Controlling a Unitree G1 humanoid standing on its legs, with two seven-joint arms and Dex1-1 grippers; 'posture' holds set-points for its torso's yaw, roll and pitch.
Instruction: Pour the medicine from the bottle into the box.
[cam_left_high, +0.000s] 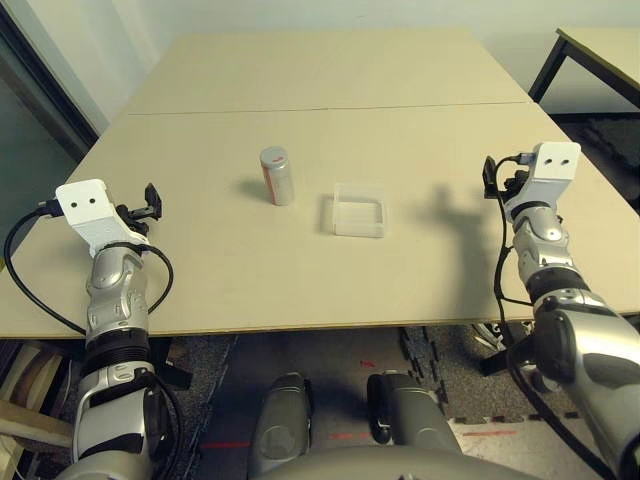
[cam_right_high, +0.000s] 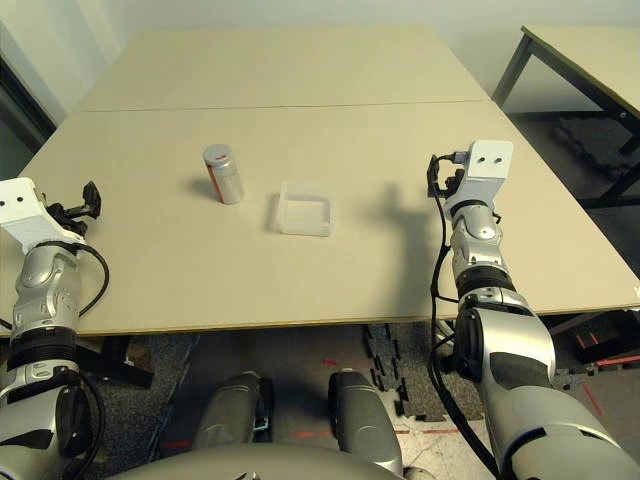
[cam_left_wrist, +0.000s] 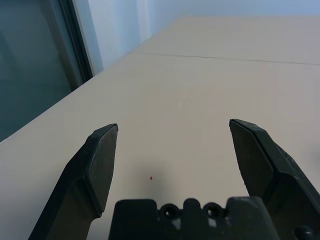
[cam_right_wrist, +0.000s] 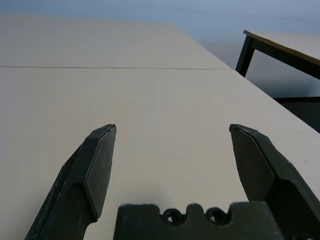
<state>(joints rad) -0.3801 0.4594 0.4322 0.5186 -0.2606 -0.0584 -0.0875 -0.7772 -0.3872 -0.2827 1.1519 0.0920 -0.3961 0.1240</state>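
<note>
Jaws wide, flanking bottle (cam_left_high: 276, 175), box (cam_left_high: 359, 210)

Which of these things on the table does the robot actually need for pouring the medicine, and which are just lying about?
Needed:
- bottle, standing upright, cap on
- box, beside it
- left gripper and right gripper, both open

Just there:
- second table, at the far right

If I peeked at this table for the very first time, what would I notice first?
Probably the little pill bottle with its grey cap and red stripe, standing upright near the middle of the table. Right beside it, not touching, sits a clear plastic box. The left gripper and right gripper wait at the table's two sides, jaws open.
</note>
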